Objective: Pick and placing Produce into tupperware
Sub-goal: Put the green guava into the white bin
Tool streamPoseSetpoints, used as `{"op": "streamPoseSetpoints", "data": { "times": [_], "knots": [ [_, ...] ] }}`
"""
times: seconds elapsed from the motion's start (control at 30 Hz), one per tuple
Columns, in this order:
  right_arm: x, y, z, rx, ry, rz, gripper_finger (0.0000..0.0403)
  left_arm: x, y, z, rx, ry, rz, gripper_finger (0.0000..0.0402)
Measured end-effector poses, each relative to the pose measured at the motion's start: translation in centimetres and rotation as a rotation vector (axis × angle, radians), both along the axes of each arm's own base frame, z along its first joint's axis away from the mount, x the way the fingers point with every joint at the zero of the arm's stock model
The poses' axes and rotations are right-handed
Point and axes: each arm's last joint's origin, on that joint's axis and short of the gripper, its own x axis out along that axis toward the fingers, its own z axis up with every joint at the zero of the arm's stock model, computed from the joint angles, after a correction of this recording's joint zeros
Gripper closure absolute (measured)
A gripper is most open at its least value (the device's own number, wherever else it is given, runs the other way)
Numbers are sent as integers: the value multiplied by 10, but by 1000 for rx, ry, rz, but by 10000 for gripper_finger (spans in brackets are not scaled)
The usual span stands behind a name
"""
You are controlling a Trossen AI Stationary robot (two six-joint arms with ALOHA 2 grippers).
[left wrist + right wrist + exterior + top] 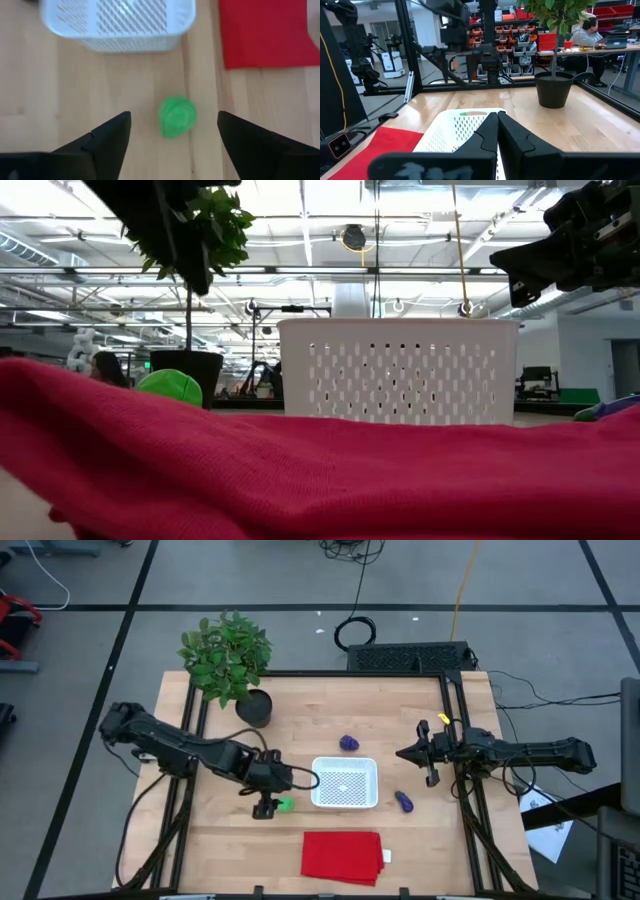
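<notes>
You have a bright green round toy (pixel 177 116) on pale, wood-grained table (pixel 300 710). Your white container (pixel 345 783) has walls perforated in rows of small slots. The folded cloth (pixel 341 856) is plain red. One toy is rounded purple (pixel 348 743), another elongated dark purple (pixel 404 802). The potted plant (pixel 228 655) has green leaves in a black pot.

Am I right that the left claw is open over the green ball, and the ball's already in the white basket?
Not quite. The left claw is open over the green ball, but the ball lies on the table beside the white basket, as the left wrist view shows.
</notes>
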Motion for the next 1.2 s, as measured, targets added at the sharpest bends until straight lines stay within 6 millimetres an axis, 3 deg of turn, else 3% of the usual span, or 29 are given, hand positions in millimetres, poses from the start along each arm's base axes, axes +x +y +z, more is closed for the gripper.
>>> {"op": "streamPoseSetpoints", "data": {
  "times": [0.2,0.47,0.77,0.93,1.2],
  "knots": [
    [0,0,0,0,1,0,403,14,-7,-17,-25,19,-31,57],
    [0,0,0,0,1,0,403,25,-8,-41,-16,91,0,55],
    [0,0,0,0,1,0,403,24,-8,-43,-17,112,-3,55],
    [0,0,0,0,1,0,403,18,-7,-55,4,141,-5,55],
    [0,0,0,0,1,0,403,22,-12,-58,-9,75,-35,55]
  ]
}}
